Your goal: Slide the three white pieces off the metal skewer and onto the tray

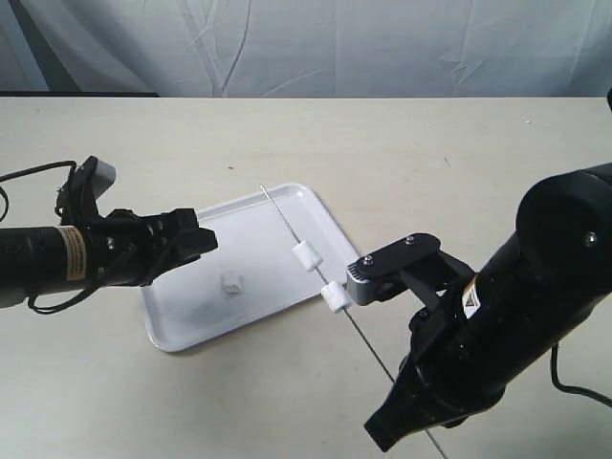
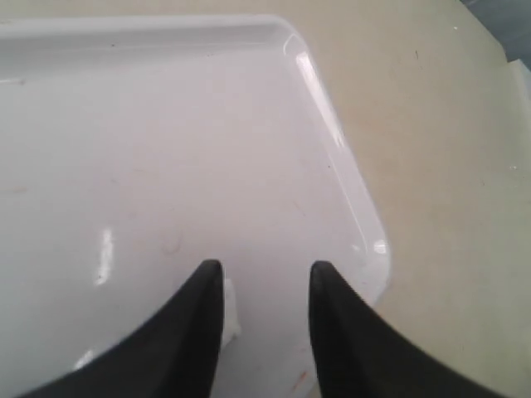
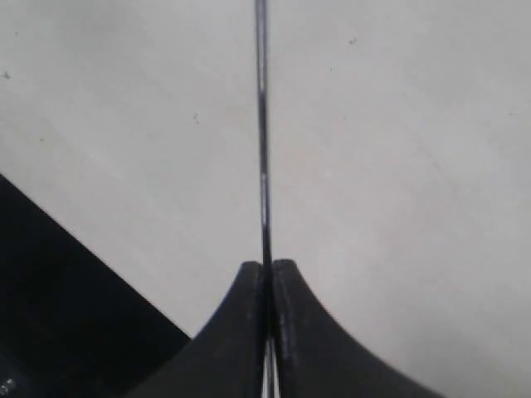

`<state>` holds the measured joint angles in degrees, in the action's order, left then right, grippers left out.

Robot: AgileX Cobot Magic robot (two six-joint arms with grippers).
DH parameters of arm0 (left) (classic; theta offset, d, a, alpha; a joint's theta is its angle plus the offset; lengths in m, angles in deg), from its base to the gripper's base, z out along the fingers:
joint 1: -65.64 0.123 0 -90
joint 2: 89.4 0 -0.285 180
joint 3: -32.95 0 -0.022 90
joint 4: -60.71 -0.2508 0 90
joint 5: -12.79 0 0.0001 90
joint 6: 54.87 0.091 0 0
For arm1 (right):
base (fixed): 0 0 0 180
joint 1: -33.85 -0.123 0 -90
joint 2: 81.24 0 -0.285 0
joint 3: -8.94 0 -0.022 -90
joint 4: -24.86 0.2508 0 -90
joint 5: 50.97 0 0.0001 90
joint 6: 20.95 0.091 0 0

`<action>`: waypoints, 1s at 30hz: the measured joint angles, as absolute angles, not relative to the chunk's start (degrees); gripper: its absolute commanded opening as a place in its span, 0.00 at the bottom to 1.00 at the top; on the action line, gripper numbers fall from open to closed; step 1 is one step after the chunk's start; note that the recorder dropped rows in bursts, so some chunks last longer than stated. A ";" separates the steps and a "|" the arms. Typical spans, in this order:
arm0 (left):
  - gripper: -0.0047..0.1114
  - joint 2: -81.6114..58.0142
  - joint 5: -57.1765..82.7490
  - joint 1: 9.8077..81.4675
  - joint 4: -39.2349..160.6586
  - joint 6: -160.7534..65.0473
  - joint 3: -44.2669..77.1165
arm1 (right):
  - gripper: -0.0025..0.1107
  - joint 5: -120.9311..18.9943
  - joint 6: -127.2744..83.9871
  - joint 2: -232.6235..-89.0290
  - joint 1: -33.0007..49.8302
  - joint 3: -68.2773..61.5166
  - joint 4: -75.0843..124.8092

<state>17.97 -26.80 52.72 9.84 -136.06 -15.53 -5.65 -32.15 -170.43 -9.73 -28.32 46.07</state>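
Observation:
The white tray (image 1: pixel 182 320) lies mid-table. The metal skewer (image 1: pixel 277 212) runs slanting from above the tray's far edge toward the near right. Two white pieces are threaded on it: one (image 1: pixel 304 256) over the tray, one (image 1: pixel 334 296) at the tray's right rim. A third piece (image 1: pixel 231 284) lies loose on the tray. My left gripper (image 1: pixel 205 239) hovers open over the tray's left side; the loose piece (image 2: pixel 231 311) shows beside one of its fingers (image 2: pixel 203 315), the tray (image 2: pixel 332 124) beyond them. My right gripper (image 3: pixel 267 267) is shut on the skewer (image 3: pixel 262 124); in the exterior view its fingertips are hidden under the arm (image 1: pixel 497 325).
The beige table (image 1: pixel 430 153) carries nothing else in view. A pale cloth backdrop (image 1: pixel 316 43) hangs behind its far edge. A dark area (image 3: pixel 58 315) shows beside the right fingers in the wrist view.

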 measured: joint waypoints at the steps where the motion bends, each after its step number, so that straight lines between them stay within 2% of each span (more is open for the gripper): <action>1: 0.35 17.97 -26.76 52.72 9.84 -136.06 -15.53 | 0.02 -5.86 -31.86 -170.70 -9.73 -28.32 46.07; 6: 0.35 17.97 -33.52 52.72 9.45 -135.93 -15.53 | 0.02 -6.11 -31.40 -174.32 -9.73 -27.25 45.23; 15: 0.35 17.97 -50.96 52.72 5.15 -140.58 -15.40 | 0.02 -2.66 -28.93 -185.97 -9.73 -11.50 44.85; 30: 0.35 17.97 -47.49 52.72 6.76 -143.12 -15.40 | 0.02 0.08 -31.29 -186.43 -9.73 -9.84 50.47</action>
<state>17.97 -47.49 52.72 6.76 -143.12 -15.40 0.08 -31.29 -186.43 -9.73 -9.84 50.47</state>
